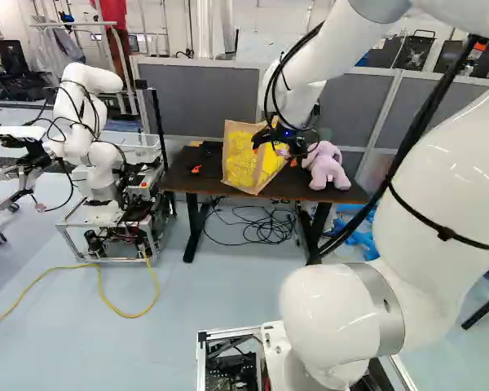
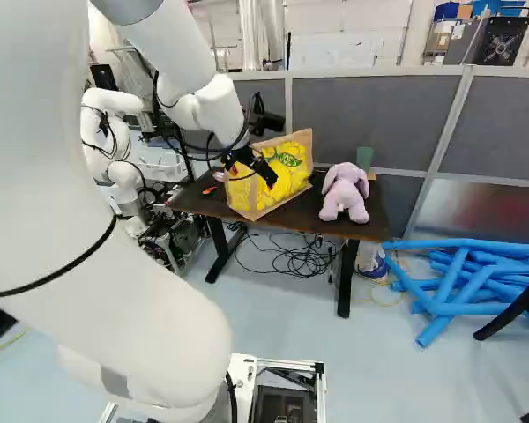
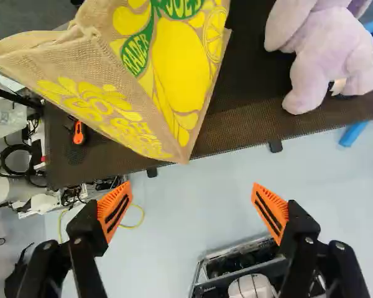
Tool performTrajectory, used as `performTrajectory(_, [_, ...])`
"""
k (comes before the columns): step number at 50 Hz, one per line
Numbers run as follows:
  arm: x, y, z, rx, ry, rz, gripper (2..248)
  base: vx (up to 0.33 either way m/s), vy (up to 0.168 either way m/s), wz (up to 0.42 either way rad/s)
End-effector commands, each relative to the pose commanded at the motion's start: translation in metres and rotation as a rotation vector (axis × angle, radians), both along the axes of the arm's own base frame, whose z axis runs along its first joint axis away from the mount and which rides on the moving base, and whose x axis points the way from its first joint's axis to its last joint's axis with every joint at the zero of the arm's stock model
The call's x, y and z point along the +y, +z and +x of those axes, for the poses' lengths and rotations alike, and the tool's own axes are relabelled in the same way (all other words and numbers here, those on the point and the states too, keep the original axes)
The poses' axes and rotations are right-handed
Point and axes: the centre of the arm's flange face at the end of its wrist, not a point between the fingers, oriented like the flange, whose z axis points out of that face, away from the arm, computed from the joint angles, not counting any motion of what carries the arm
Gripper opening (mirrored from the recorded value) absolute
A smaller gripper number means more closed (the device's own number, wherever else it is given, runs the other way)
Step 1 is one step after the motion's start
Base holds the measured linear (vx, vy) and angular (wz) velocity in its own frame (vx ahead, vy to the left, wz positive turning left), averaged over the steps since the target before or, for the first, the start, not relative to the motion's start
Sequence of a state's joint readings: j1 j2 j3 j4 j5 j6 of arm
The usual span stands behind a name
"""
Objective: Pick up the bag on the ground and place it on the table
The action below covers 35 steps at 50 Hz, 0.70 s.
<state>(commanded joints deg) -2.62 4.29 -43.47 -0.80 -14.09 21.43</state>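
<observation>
Wrist view shows clearly what base views obscure: fingers spread wide, holding nothing, the bag ahead.

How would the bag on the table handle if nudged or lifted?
The bag probably keeps some shape: its printed panels look fairly flat. The woven fabric likely flexes, given the creases at one end. Pushed outward, it may tip off, its corner being at the table's edge.

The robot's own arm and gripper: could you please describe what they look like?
The arm is glossy white, with thick rounded segments, a grey band at one joint, and black cables running along it under thin black straps. The gripper is black, with two jointed fingers ending in orange wedge-shaped pads marked by dark slots.
</observation>
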Motion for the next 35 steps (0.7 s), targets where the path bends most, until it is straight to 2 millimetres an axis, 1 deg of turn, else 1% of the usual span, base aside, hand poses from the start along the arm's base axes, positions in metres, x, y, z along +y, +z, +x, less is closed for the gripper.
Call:
performTrajectory(21, [0.007, -0.042, -0.033, -0.168, 0.088, -0.063, 247, 0.0, 0.0, 0.0])
performTrajectory(35, [0.01, -0.066, -0.057, -0.271, 0.137, -0.107, 247, 0.0, 0.0, 0.0])
